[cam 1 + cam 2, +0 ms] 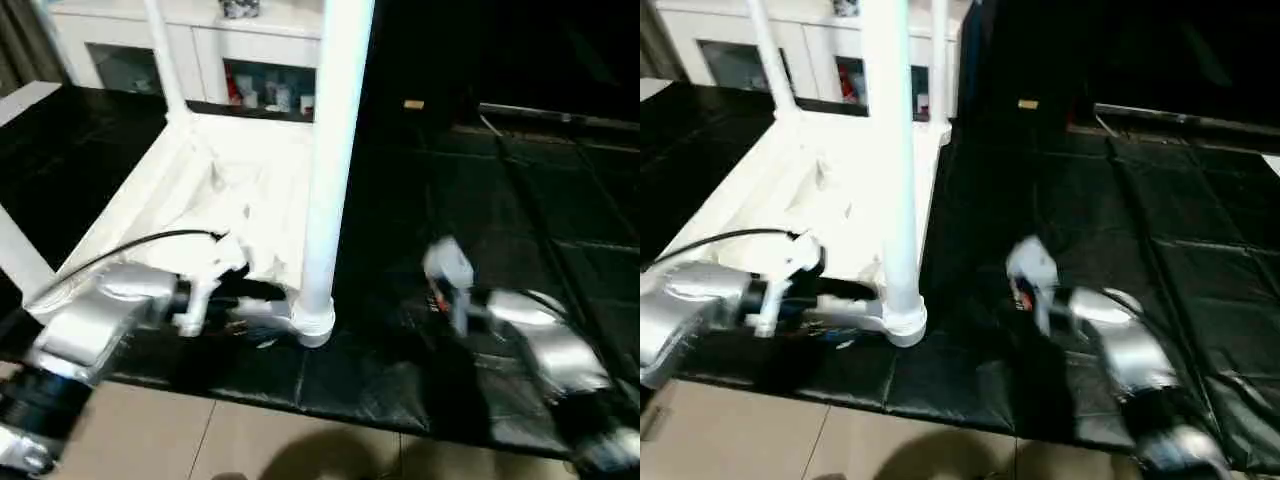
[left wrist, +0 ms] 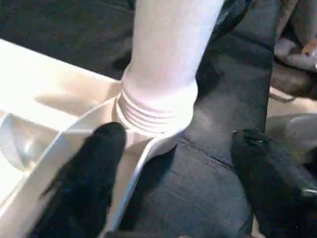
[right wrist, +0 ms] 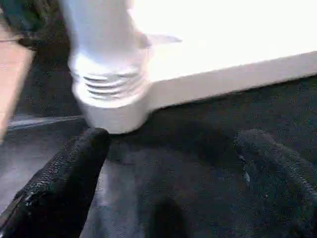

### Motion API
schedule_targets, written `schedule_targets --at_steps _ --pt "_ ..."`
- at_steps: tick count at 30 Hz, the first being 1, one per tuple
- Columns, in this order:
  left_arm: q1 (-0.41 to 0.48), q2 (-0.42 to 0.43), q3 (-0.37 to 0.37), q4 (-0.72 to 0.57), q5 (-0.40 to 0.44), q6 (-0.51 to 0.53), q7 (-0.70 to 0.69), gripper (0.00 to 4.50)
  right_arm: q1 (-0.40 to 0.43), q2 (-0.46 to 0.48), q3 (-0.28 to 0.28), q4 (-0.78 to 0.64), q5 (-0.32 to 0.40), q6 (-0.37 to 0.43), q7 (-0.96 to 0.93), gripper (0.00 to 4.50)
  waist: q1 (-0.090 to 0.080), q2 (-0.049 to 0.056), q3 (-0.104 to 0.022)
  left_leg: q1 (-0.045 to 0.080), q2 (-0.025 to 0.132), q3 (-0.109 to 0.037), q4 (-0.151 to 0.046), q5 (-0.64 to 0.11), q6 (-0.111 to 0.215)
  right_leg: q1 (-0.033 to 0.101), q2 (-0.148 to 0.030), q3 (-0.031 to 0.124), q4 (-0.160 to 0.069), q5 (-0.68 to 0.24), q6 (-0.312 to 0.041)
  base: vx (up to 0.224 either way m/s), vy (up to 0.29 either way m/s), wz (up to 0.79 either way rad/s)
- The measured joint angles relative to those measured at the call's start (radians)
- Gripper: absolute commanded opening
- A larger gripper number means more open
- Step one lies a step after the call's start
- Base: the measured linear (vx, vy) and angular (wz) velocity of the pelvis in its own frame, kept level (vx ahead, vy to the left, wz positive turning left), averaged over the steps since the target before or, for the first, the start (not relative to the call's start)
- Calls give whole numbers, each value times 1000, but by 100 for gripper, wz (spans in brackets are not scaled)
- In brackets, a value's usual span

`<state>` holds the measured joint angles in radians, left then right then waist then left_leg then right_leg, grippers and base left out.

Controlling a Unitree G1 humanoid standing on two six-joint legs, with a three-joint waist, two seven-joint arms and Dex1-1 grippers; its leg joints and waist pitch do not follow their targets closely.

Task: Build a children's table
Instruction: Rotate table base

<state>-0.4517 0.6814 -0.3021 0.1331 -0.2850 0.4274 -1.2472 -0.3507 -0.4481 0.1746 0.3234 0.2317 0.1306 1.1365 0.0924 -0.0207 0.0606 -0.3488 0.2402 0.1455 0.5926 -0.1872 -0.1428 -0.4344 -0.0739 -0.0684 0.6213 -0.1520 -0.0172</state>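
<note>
The children's table lies upside down on a black mat, its white top (image 1: 250,190) ribbed side up. A long white leg (image 1: 335,150) stands in the near corner socket (image 1: 314,325), with screw threads showing at its base (image 2: 156,111). Other legs (image 1: 163,55) rise from the far and left corners. My left gripper (image 2: 173,163) is open at that near socket, one finger (image 2: 86,183) over the top's rim and the other (image 2: 270,183) over the mat, the leg base between them. My right gripper (image 3: 168,168) is open low over the mat, pointing at the same socket from the right, apart from it.
A white glass-door cabinet (image 1: 200,50) stands behind the mat. The black mat (image 1: 500,180) stretches to the right, with a small tan object (image 1: 413,104) at its far side. Tan floor (image 1: 250,440) begins at the mat's near edge.
</note>
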Motion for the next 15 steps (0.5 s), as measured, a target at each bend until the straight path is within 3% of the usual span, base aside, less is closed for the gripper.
schedule_targets --at_steps 5,15 --pt "-64 1 -46 126 80 -122 -35 310 25 -39 22 -118 39 77 68 450 3 0 0 0 0 0 0 0 0 0 0 0 0 0 0 0 0 0" --pt "-143 -49 -84 320 155 -259 -72 226 42 -48 30 -173 51 133 73 450 15 1 -1 -1 0 0 0 0 0 0 0 0 -2 0 1 0 0 0"
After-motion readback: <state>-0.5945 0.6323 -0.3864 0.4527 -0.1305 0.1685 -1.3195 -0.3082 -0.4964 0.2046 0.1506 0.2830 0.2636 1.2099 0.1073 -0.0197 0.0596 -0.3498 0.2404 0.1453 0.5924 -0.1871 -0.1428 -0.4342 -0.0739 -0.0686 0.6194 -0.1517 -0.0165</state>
